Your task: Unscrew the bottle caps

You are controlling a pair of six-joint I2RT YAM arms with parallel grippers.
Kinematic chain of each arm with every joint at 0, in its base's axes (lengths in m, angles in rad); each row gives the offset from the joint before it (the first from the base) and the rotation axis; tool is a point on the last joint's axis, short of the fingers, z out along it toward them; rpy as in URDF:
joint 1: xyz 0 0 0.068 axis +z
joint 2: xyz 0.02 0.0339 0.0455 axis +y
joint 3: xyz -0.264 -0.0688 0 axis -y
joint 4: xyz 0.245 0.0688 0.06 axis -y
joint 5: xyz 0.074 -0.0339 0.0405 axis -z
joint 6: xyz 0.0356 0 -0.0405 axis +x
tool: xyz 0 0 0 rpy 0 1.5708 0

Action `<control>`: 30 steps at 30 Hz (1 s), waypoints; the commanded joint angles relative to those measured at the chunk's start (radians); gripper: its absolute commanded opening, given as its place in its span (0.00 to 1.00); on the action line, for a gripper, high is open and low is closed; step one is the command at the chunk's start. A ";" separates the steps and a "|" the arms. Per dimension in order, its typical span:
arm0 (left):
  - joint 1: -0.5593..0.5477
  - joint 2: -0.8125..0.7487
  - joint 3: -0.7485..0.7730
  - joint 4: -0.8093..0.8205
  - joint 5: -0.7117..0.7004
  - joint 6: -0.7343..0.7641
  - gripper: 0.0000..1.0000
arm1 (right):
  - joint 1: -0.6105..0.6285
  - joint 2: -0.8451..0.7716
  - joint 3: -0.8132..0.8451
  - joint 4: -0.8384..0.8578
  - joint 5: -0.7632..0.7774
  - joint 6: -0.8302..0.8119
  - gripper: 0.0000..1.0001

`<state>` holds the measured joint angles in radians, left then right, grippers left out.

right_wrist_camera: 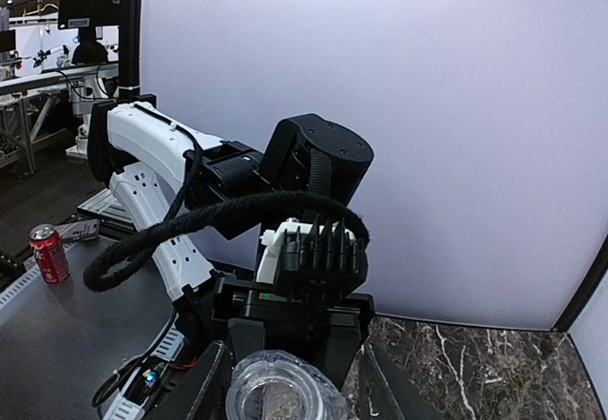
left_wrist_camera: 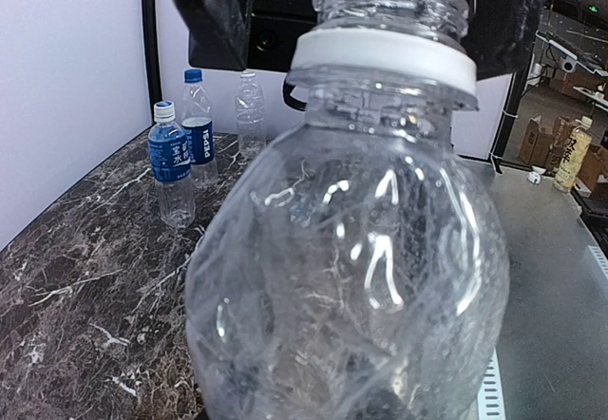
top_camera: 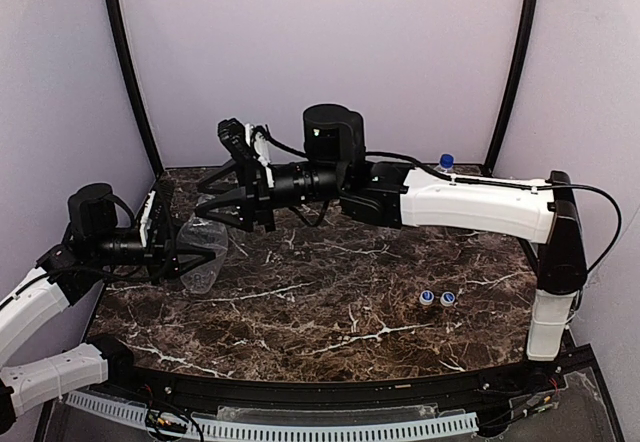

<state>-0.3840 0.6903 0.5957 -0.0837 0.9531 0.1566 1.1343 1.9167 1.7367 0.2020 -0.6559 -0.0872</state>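
Holding bottle (left_wrist_camera: 351,249) in left gripper (top_camera: 190,250), caps (top_camera: 437,298) in overhead and left wrist views

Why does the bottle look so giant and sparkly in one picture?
Left wrist view: the clear bottle sits very close to the camera, so it fills the frame, with white glare streaks on its plastic. Top external view: the same bottle looks small.

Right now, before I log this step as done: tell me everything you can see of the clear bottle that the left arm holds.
The clear bottle is plain, unlabelled, thin see-through plastic, creased, with no water visible. Its cap is off: bare threads show above a white collar ring, and the right wrist view looks into its open mouth. The left gripper clamps its body and holds it tilted, neck toward the right gripper, whose fingers flank the mouth.
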 commanded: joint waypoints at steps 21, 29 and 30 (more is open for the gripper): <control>0.004 -0.009 0.004 0.017 -0.002 0.014 0.44 | -0.008 0.019 0.028 -0.082 -0.080 0.025 0.00; 0.004 -0.052 -0.012 -0.027 -0.047 0.051 0.99 | -0.078 -0.165 -0.050 -0.293 0.024 0.108 0.00; 0.004 -0.062 -0.016 -0.031 -0.056 0.052 0.99 | -0.089 -0.198 -0.069 -0.353 0.061 0.112 0.00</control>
<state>-0.3840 0.6647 0.5949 -0.0875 0.9230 0.1890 1.0908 1.8744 1.7161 0.0280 -0.6922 -0.0235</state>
